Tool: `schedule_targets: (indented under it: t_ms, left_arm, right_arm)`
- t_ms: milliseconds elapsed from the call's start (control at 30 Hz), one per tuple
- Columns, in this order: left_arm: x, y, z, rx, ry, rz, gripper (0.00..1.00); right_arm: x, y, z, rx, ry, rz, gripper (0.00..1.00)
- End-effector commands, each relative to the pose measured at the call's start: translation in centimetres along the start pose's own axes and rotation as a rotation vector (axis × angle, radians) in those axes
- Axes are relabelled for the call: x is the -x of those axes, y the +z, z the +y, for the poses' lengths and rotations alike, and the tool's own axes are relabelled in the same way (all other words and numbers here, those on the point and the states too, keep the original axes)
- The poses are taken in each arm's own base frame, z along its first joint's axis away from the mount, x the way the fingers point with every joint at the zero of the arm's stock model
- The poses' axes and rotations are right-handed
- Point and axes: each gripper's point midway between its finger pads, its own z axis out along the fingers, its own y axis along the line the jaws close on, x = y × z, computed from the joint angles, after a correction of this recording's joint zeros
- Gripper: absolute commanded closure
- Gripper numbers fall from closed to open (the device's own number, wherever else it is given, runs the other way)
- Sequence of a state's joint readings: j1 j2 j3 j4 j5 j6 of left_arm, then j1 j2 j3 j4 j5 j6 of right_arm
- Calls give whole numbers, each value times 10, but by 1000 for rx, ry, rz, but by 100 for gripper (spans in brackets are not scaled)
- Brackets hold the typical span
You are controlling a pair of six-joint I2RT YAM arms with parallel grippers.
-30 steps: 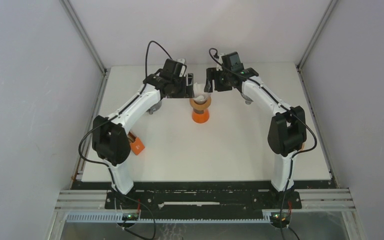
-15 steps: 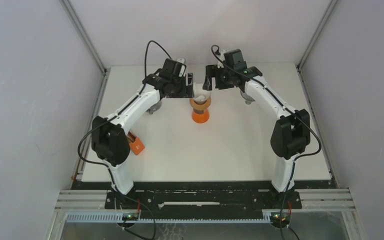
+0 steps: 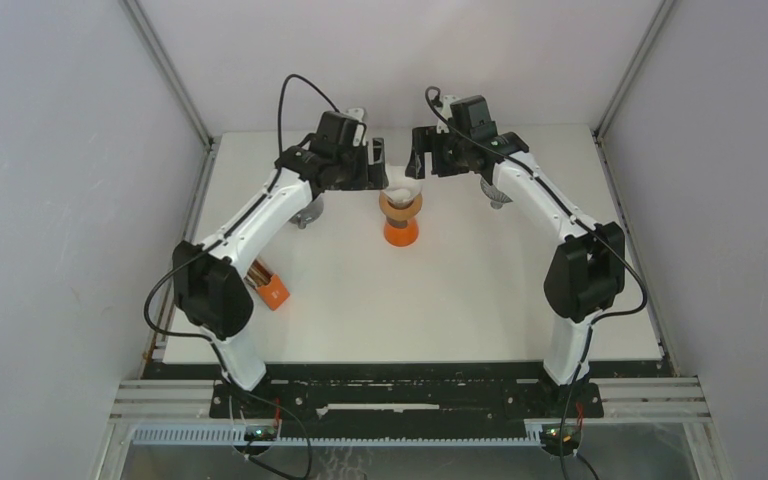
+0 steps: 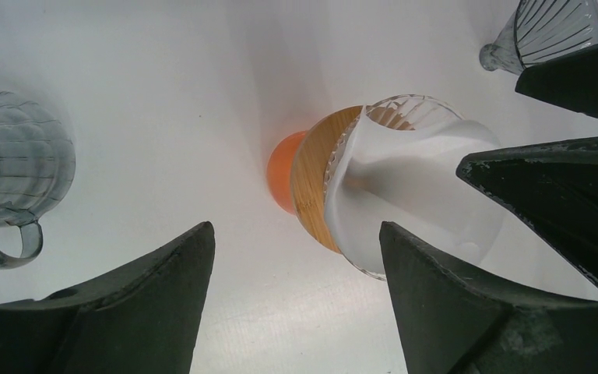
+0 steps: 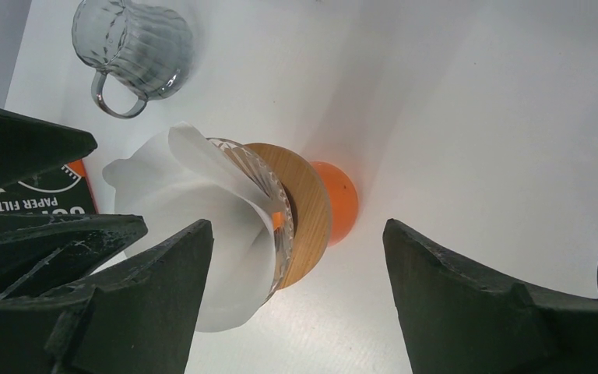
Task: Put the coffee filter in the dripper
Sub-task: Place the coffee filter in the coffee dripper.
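**Insp.:** Top view, status?
**Tech:** L gripper (image 3: 380,163) and R gripper (image 3: 415,162) point at each other, tips near. The coffee filter (image 3: 403,186) sits between and just below the tips, in the dripper (image 3: 400,208) on the table (image 3: 460,300). Finger gaps aren't readable here. An orange box (image 3: 273,291) lies well back from the L fingers, by that arm's elbow.

**Insp.:** L wrist?
**Tech:** Fingers (image 4: 148,304) wide apart, nothing clamped. Dripper lies ahead, between them, nearer the right-hand finger. The filter fills its mouth and laps over the rim. Wooden collar (image 4: 315,183) and orange base (image 4: 279,175) are beyond. Mug (image 4: 15,171) is ahead of the left-hand finger. A second glass piece (image 4: 549,31) is far ahead, outside the right-hand one. R gripper's dark fingers sit close to the paper; contact, can't tell.

**Insp.:** R wrist?
**Tech:** Fingers (image 5: 467,304) wide, holding nothing. Filter is ahead of the left-hand finger, in the dripper, with much paper proud of the rim. Collar is approx. centred between the fingers. Mug is far ahead. The box, printed "PAPER FILTER", is outside the left-hand finger.
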State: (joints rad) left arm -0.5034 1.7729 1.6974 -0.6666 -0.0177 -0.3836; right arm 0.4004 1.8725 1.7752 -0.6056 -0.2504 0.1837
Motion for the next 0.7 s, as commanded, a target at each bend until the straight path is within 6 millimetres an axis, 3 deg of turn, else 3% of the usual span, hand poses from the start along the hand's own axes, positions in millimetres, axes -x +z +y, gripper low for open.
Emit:
schedule_targets:
  t_ms: [0,367,433,667]
  left_arm:
    - [45,-41,-19,-74,-4,-143,17]
    - [49,-73,-17,-103,-59,-233,14]
    - [52,-78,2,-63,-88,-259,13]
    - [34,-97,35,16,-125,-304,9]
  right_arm:
    - [20,-25,14,34,-22,-71,11]
    - [21,-42,17,27,-40,-98,11]
    - [20,-48,18,23,-44,-107,11]
    - [11,-78,18,-1,-55,-152,11]
